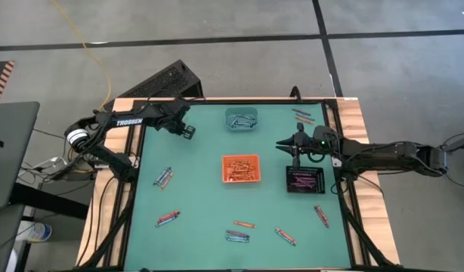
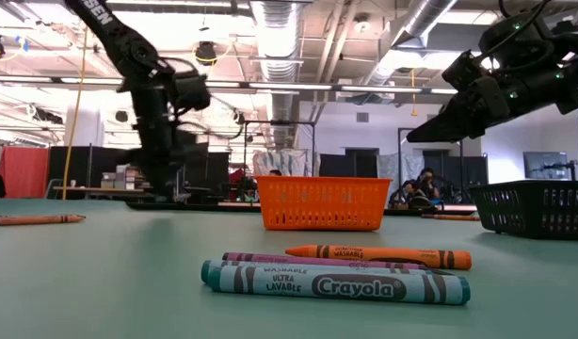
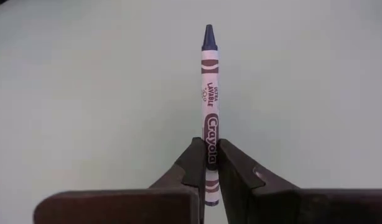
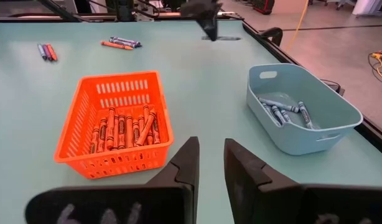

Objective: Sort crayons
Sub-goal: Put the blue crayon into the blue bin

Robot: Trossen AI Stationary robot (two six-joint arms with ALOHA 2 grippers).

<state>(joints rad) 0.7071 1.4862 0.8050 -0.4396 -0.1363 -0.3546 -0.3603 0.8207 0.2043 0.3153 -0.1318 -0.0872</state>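
From my station I see the left gripper (image 3: 206, 163) with its jaws clamped on a blue crayon (image 3: 209, 81), gripping it near its lower end so the pointed tip sticks out ahead over the bare green tabletop (image 1: 194, 174). In the high view that arm sits at the far left part of the tabletop. The right gripper (image 4: 209, 163) hovers between the orange basket (image 4: 114, 127) of orange-red crayons and the black basket (image 1: 305, 180), jaws slightly parted and holding nothing. The teal tray (image 4: 303, 112) holds several blue-grey crayons. Loose crayons (image 1: 164, 178) lie scattered in small groups across the tabletop, and three lie together close to the low camera (image 2: 336, 281).
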